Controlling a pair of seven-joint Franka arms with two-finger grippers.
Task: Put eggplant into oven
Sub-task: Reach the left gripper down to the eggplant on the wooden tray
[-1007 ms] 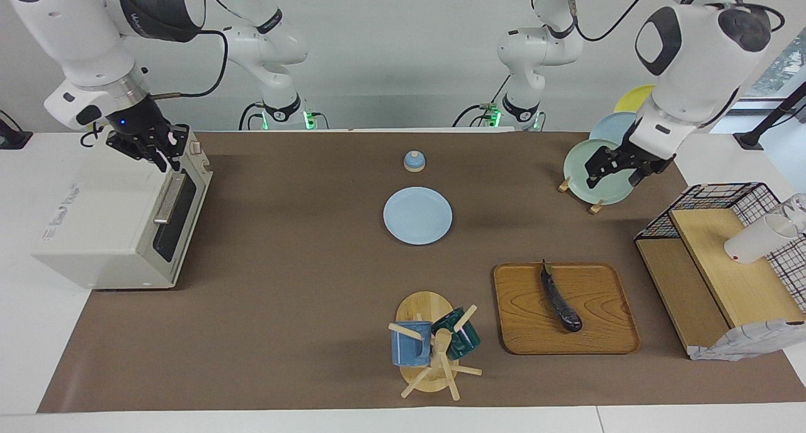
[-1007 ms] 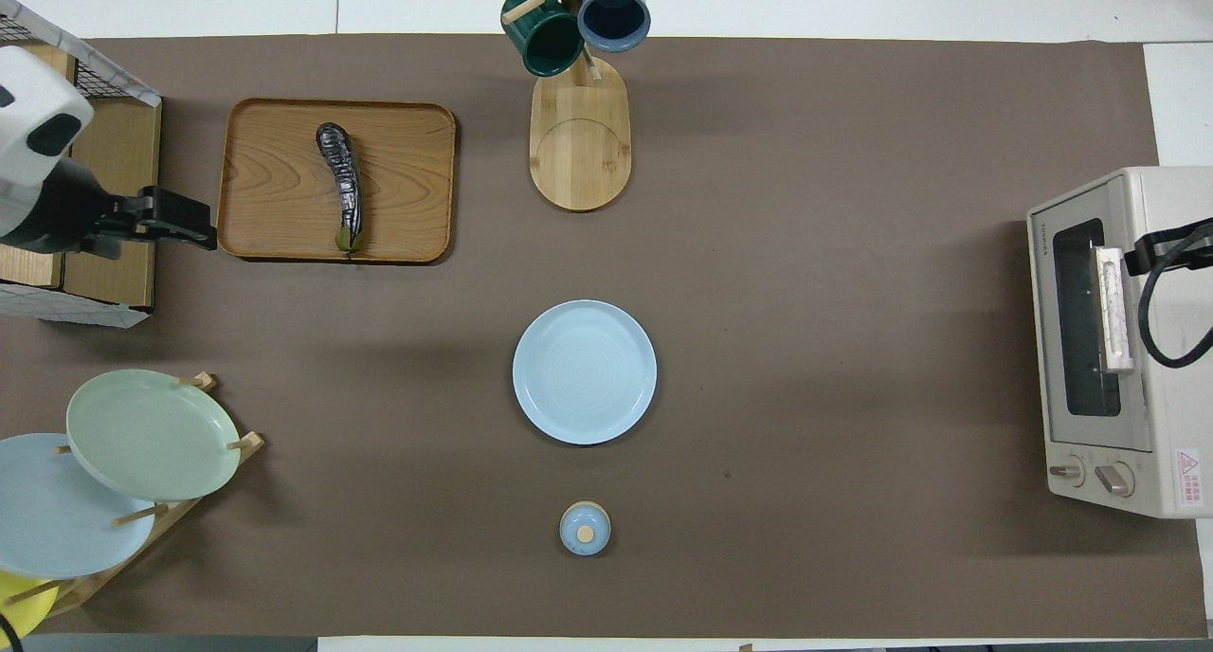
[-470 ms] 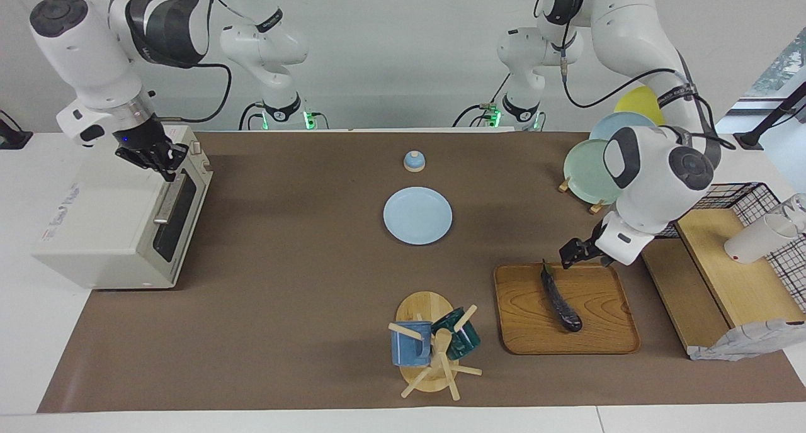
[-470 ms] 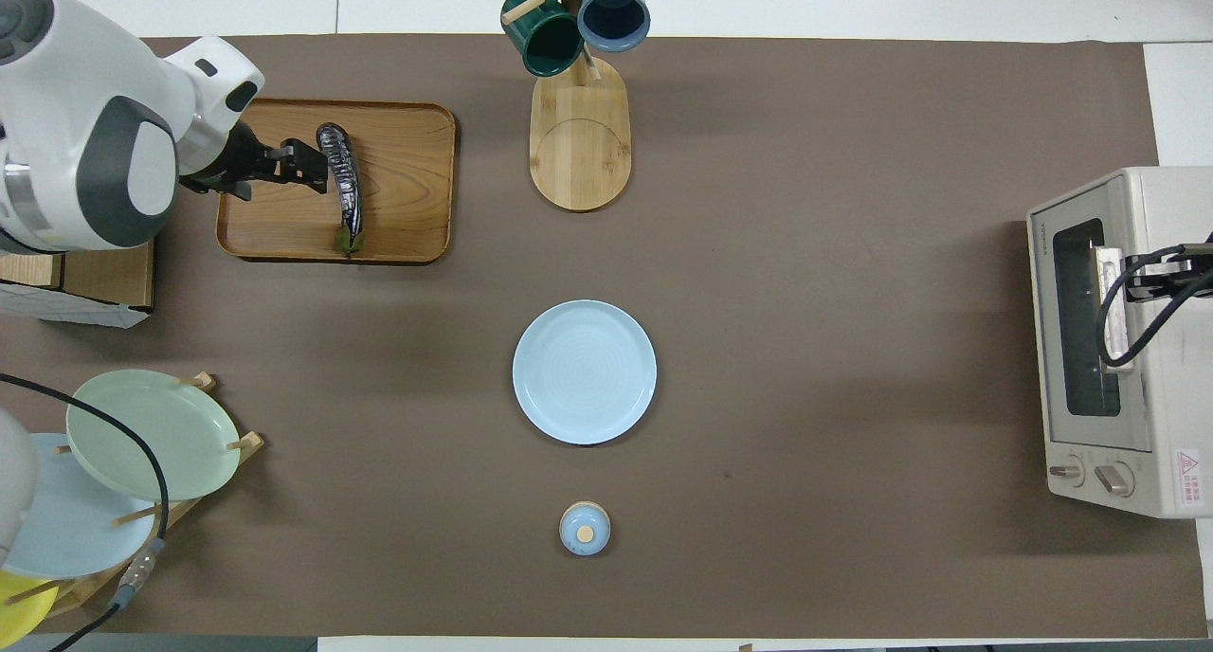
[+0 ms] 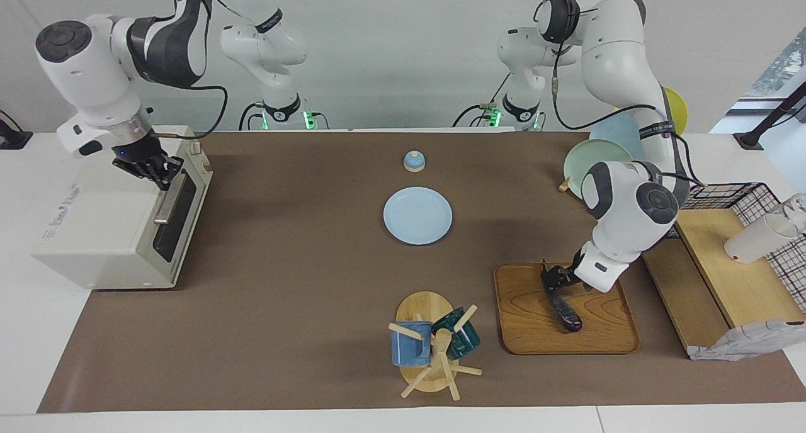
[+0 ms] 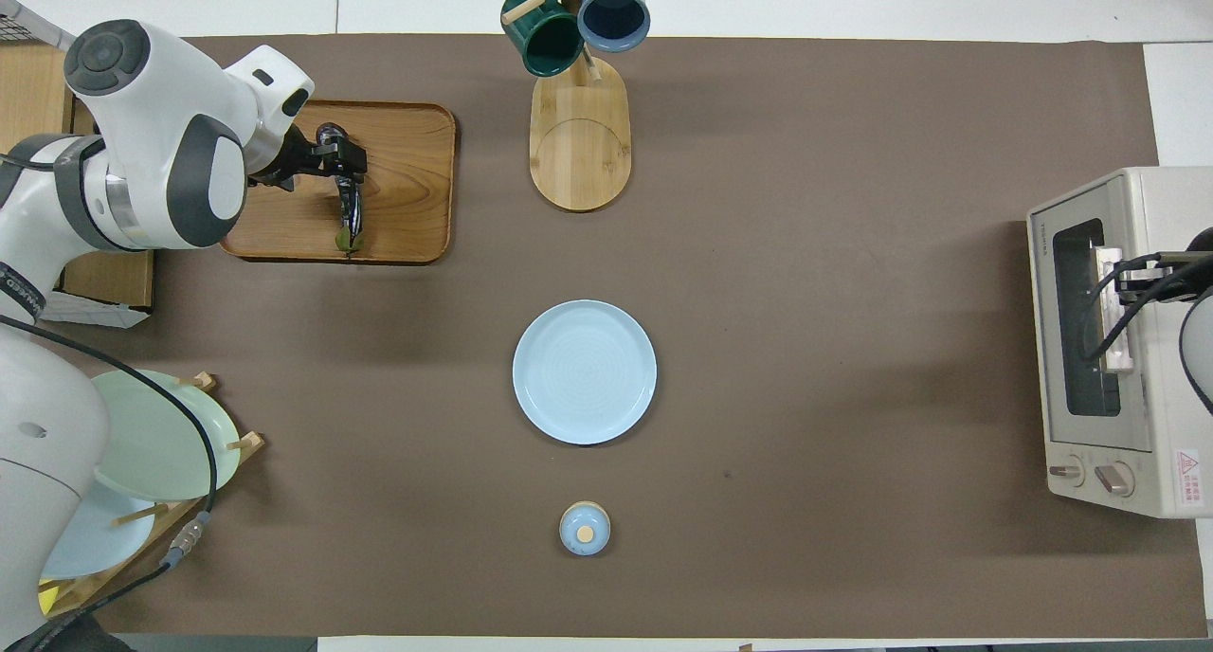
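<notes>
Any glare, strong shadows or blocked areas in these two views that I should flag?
Facing view: even light, soft shadows under the arms on the brown mat; the left gripper covers the eggplant's stem end. Overhead view: the left arm hides part of the wooden tray and plate rack; the right gripper, at the oven handle, is partly cut by the frame edge; no glare.

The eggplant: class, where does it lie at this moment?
The eggplant lies on the wooden tray toward the left arm's end of the table, beside the mug stand, with the left gripper at it.
</notes>
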